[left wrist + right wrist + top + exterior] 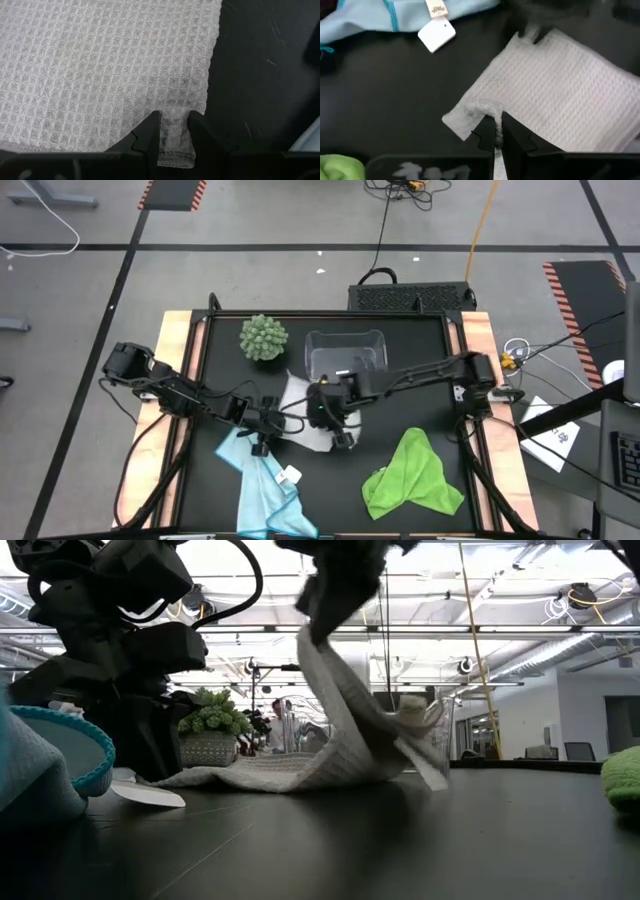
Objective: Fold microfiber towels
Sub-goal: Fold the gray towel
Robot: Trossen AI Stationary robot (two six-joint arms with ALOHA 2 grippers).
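high view: the white towel (300,412) is being held at table centre, just below the clear bin (345,352), w/ the left gripper (262,432) pinching its near-left corner and the right gripper (340,430) clamped on its near-right edge. the light blue towel (262,485) w/ its white tag (291,475) is lying crumpled at front left, the lime green towel (412,477) is bunched at front right, well apart from both. the spiky ball plant (263,338) is sitting at the back, beside the bin. low view: one edge of the white towel (330,730) is being lifted off the black table (400,840) by the right gripper at the picture's top, the rest is draped down & resting flat. left wrist view: a corner of the waffle-weave white towel (100,70) is being squeezed between the two dark fingers (150,135), cloth flat on the table. right wrist view: a bunched edge of the white towel (560,95) is being nipped by the closed fingers (485,135); the blue towel (380,20) and tag (436,34) are seen beyond, a bit of green towel (340,167) at the corner.
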